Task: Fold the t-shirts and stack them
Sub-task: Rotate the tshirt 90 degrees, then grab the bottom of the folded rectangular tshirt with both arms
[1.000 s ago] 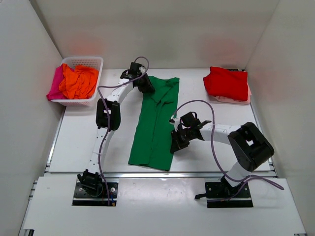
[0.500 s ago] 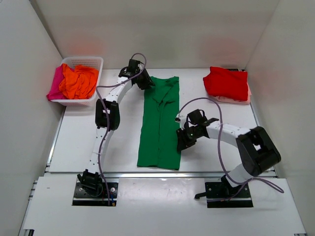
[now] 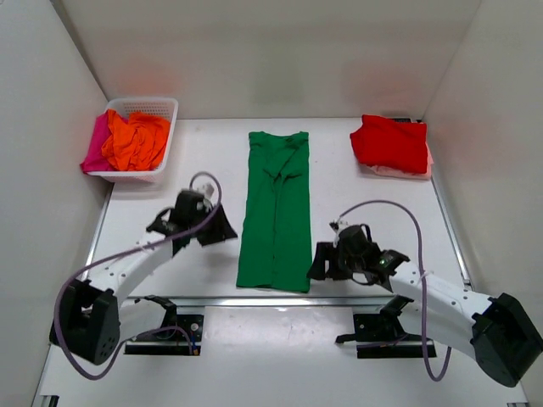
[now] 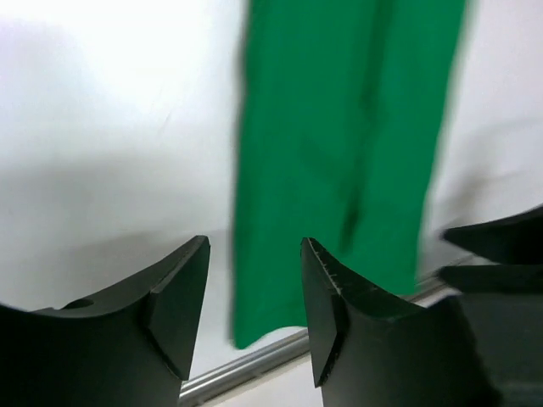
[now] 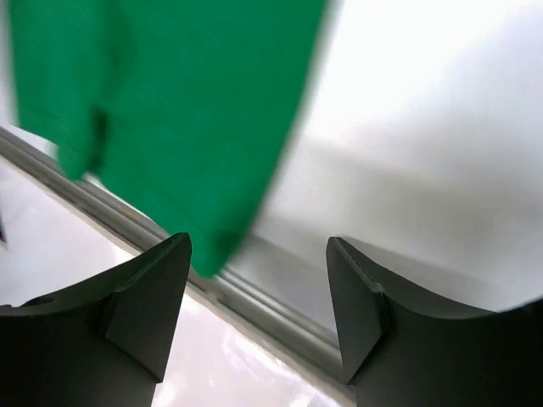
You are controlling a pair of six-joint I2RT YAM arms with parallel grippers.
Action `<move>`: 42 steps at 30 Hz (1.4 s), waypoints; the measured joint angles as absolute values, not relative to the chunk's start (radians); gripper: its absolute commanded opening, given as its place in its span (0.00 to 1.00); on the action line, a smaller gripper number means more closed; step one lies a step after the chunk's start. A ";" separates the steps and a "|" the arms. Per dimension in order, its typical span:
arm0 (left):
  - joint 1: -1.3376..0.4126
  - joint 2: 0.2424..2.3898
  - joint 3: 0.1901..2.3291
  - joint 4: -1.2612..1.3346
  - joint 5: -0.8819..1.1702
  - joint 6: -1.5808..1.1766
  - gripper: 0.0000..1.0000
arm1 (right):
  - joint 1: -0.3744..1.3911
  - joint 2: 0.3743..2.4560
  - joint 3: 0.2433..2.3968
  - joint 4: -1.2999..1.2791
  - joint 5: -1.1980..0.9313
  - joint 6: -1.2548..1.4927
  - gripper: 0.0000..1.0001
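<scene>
A bright green t-shirt (image 3: 276, 212) lies flat in the middle of the table, folded into a long narrow strip (image 4: 339, 153) running front to back. My left gripper (image 3: 225, 231) hovers just left of its near half, open and empty (image 4: 254, 254). My right gripper (image 3: 316, 264) hangs just right of the strip's near corner (image 5: 170, 102), also open with nothing between its fingers (image 5: 259, 246). A folded red t-shirt (image 3: 390, 142) rests at the back right. An orange t-shirt (image 3: 136, 140) and a magenta-pink t-shirt (image 3: 95, 148) are heaped in the basket.
The white lattice basket (image 3: 144, 103) stands at the back left corner. White walls close in the table on three sides. A metal rail (image 3: 280, 298) runs along the table's near edge, right below the green strip's hem.
Both arms have drawn back toward the near edge and away from the green shirt. Both grippers have opened and let the cloth go. The strip now lies straight.
</scene>
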State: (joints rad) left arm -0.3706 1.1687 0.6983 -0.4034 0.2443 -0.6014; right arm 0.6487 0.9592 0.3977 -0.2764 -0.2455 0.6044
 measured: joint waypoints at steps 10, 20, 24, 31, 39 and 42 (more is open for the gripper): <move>-0.565 1.016 0.332 -0.252 0.179 -0.785 0.60 | 0.813 0.944 0.308 -0.178 -0.095 0.913 0.61; -0.706 1.019 0.312 -0.201 0.170 -0.892 0.54 | 0.965 1.069 0.349 -0.098 -0.081 1.023 0.54; -0.711 0.991 0.268 -0.202 0.169 -0.914 0.00 | 0.982 1.060 0.304 -0.096 -0.102 1.046 0.07; -0.788 0.994 0.272 -0.223 0.183 -0.937 0.00 | 0.989 1.037 0.305 -0.178 -0.140 1.024 0.00; -0.919 0.850 0.256 -0.366 0.197 -1.015 0.00 | 1.053 0.950 0.310 -0.299 -0.146 1.015 0.01; -0.874 0.794 0.258 -0.431 0.207 -1.016 0.01 | 1.037 0.932 0.342 -0.363 -0.181 0.986 0.00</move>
